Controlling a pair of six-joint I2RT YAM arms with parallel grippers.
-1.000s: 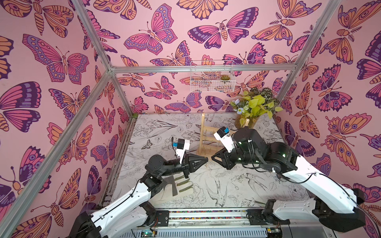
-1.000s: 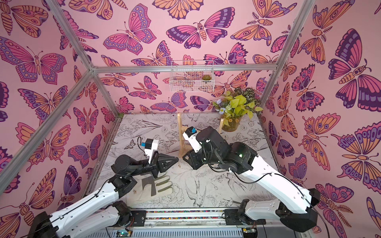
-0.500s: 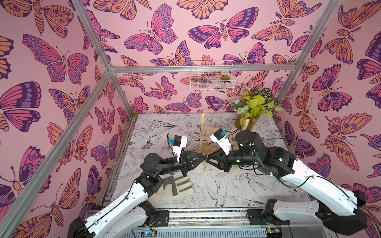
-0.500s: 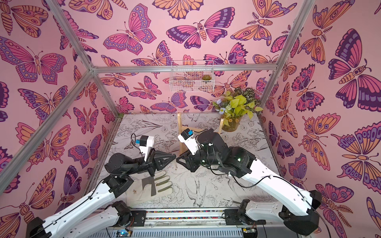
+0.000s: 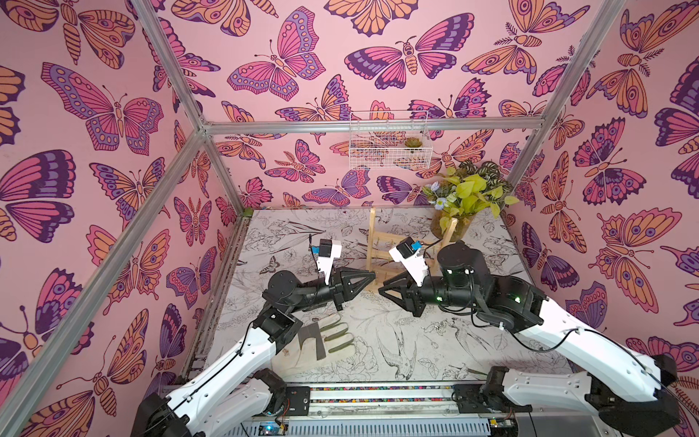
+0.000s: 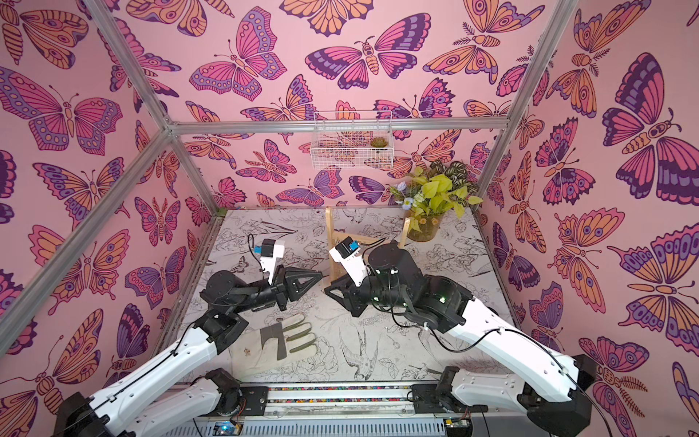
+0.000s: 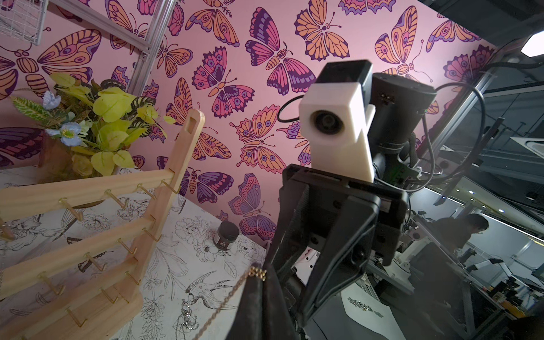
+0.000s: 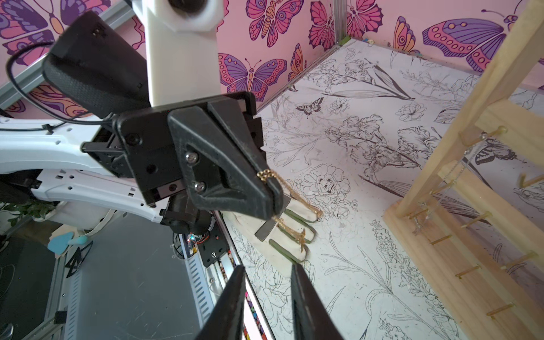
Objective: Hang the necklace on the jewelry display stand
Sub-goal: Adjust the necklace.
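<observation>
Pinching the thin gold chain necklace between pressed-together tips, your left hand holds it aloft so the loop dangles free, likely for your right hand, jaws parted and empty, to take. The light wooden ladder-like jewelry display stand waits just behind on the flower-printed bench.

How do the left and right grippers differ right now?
The left gripper is shut, pinching the gold necklace at its tip; the right gripper is open and empty. Chain dangles from the left gripper; nothing hangs from the right gripper. Both are black, tips facing each other, near the jewelry display stand.
</observation>
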